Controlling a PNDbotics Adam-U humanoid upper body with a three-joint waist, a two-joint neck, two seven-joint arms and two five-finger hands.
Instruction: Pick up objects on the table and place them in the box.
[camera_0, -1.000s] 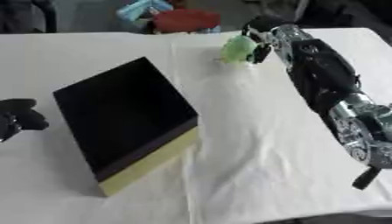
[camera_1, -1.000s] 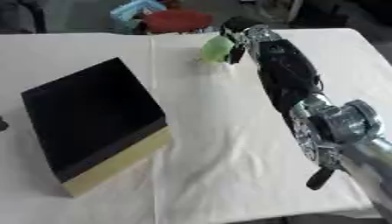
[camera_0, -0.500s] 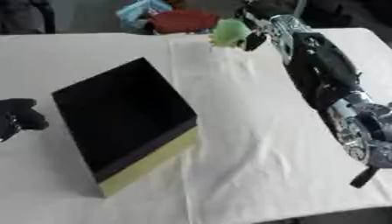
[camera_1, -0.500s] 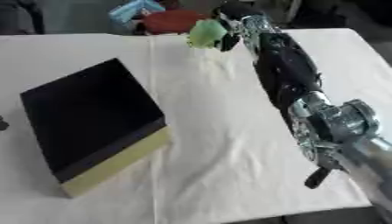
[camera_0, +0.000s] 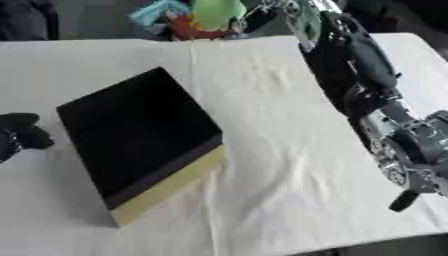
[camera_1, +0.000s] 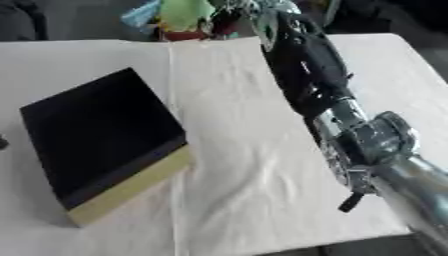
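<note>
Right hand (camera_0: 262, 9): fingers curled on the green object (camera_0: 217, 12), held up over the table's far edge | left hand (camera_0: 19, 134): idle, open, holding nothing | box (camera_0: 140, 135): black top, looks unfilled | you've done the pick; carry and drop remain.

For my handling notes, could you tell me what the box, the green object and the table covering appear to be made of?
The box looks like rigid card or board: matte black on top with a pale yellowish side, and crisp straight edges. The green object, held up by the right hand, looks smooth, perhaps plastic or rubber; it is too blurred to be sure. The table covering looks like white cloth, since it wrinkles and folds.
</note>
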